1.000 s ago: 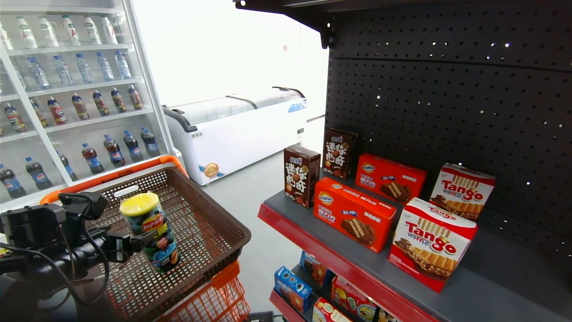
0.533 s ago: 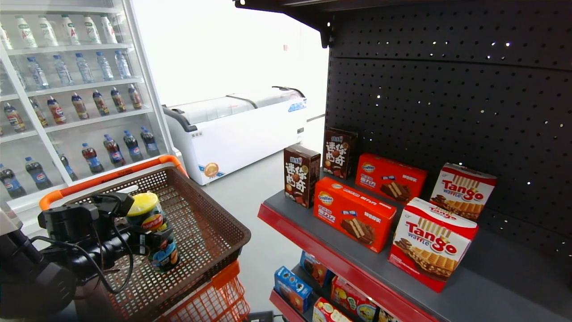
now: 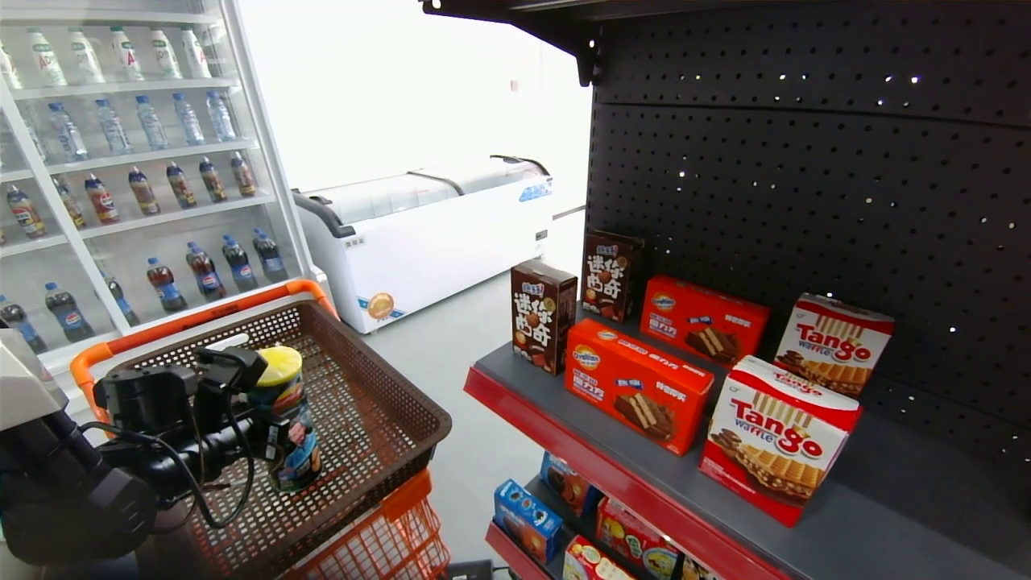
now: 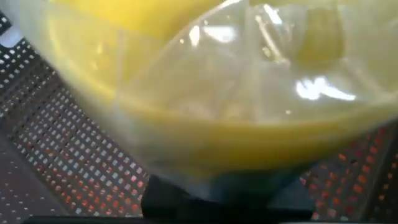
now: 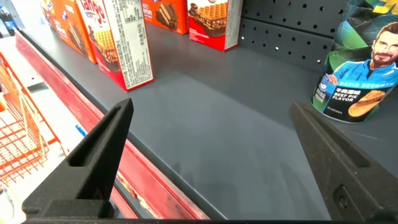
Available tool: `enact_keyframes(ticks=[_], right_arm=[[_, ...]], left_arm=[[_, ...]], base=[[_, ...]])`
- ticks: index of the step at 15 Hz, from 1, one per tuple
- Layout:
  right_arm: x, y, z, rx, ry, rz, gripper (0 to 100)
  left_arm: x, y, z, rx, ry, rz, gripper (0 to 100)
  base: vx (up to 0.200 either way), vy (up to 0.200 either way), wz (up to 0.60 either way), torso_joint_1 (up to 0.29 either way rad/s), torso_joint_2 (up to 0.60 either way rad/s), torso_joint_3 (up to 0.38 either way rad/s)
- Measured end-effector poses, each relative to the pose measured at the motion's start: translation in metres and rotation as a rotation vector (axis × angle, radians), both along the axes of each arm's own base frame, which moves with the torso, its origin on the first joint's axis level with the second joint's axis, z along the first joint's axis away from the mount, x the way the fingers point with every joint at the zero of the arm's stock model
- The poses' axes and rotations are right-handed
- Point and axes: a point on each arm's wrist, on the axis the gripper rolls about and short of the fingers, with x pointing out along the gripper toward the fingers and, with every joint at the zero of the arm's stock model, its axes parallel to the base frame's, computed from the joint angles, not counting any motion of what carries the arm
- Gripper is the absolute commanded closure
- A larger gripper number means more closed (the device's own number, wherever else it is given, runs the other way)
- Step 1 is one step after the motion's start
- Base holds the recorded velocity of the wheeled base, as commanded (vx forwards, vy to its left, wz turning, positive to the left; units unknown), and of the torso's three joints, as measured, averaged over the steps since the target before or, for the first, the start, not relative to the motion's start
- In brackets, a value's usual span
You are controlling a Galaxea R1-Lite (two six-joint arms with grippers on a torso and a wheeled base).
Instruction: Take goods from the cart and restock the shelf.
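One can [image 3: 286, 423] with a yellow lid and a dark picture label bearing a red and yellow emblem stands in the cart's brown basket [image 3: 387, 403]. The left gripper [image 3: 274, 439] is against its side, and it is clamped on the can. The right gripper [image 5: 211, 109] hangs spread wide over the grey shelf [image 5: 217, 143], near a second can [image 5: 357, 68] whose green label pictures a man, and near red-and-white wafer boxes [image 5: 124, 43].

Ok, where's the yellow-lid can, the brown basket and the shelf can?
Yellow-lid can [image 3: 283, 366]: head view, on its yellow lid.
Brown basket [image 3: 387, 475]: head view, on its front wall.
Shelf can [image 5: 356, 70]: right wrist view, on its label.
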Motion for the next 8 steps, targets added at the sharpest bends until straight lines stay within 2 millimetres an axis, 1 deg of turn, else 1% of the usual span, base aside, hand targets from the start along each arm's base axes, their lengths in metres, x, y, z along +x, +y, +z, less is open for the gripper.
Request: enact_keyframes(ticks=[2,4,6,8], right_arm=[[0.000,0.000,0.000,0.000,0.000,0.000,0],[0.000,0.000,0.000,0.000,0.000,0.000,0],[0.000,0.000,0.000,0.000,0.000,0.000,0],[0.000,0.000,0.000,0.000,0.000,0.000,0]], left_arm=[[-0.003,-0.001,0.005,0.041,-0.003,-0.017,100],[0.000,-0.005,0.018,0.052,-0.026,-0.037,100],[0.005,-0.023,0.042,0.058,-0.059,-0.099,100],[0.005,-0.049,0.065,0.042,-0.064,-0.178,100]], base=[[0.000,0.000,0.00,0.000,0.00,0.000],[0.000,0.000,0.00,0.000,0.00,0.000],[0.000,0.000,0.00,0.000,0.00,0.000],[0.000,0.000,0.00,0.000,0.00,0.000]])
